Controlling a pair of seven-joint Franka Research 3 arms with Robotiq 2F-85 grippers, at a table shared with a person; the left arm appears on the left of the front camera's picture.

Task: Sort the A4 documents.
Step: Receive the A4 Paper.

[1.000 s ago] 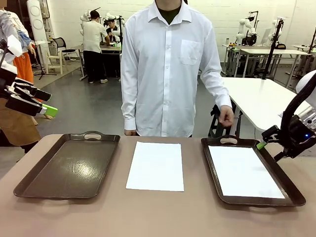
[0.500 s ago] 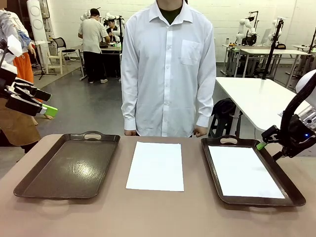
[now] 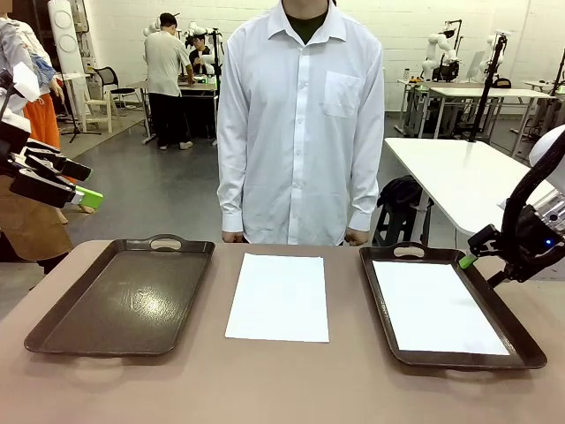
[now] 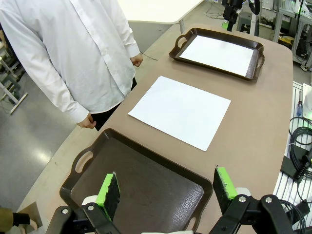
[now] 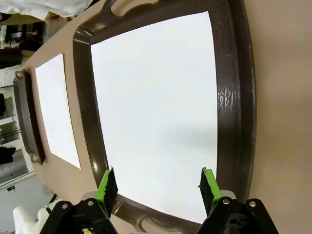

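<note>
1. The left gripper (image 3: 86, 183) (image 4: 165, 187) hangs in the air. Its two fingers (image 4: 108, 191) are spread wide and nothing is between them.
2. Directly below and ahead of these fingers lies the left tray (image 3: 53, 340) (image 4: 141, 175), dark brown, with its bare floor showing.
3. Farther ahead of the left fingertips, past the far rim of that tray, one A4 sheet (image 3: 279, 297) (image 4: 180, 111) lies flat on the table (image 3: 282, 380). It is between the two trays and touches neither of them.
4. The right gripper (image 3: 472, 252) (image 5: 158, 185) is above the right tray (image 3: 375, 300) (image 5: 236, 97). Its fingers (image 5: 108, 184) stand well apart and pinch nothing.
5. The second A4 sheet (image 3: 437, 307) (image 5: 156, 107) lies flat inside the right tray, within its rim. It is straight ahead of the right fingers, and it is wider than the gap between them.
6. In the right wrist view, the sheet on the table (image 5: 56, 109) is to the outer side of the left-hand finger, beyond the wall of the tray.
7. A person (image 3: 300, 124) in a white shirt stands at the far side, well ahead of both pairs of fingers. The person's hands (image 3: 356, 236) are down at the table edge, apart from both sheets.
</note>
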